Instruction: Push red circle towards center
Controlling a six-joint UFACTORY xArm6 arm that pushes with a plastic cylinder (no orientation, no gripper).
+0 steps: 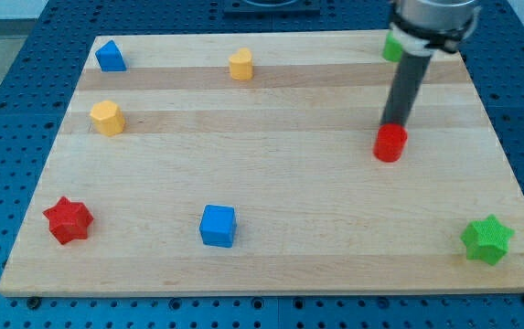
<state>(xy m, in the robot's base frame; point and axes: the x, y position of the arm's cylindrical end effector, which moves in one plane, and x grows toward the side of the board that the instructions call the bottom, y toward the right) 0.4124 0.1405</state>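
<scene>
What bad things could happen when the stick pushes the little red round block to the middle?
My tip sits at the top edge of the red circle, not on its right side. Pushing from here would likely send it toward the view's bottom rather than left to the center. The block is round, so it might also slip off my tip sideways. Another green block hides partly behind the rod near the board's top edge; swinging round could bump it.

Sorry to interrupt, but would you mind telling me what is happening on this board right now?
I am a robot arm with a rod, pushing blocks on a wooden board. My tip sits just above the red circle, on its far side, at the view's right. The circle is still well right of the centre. Other blocks lie scattered about, including a blue cube.
</scene>
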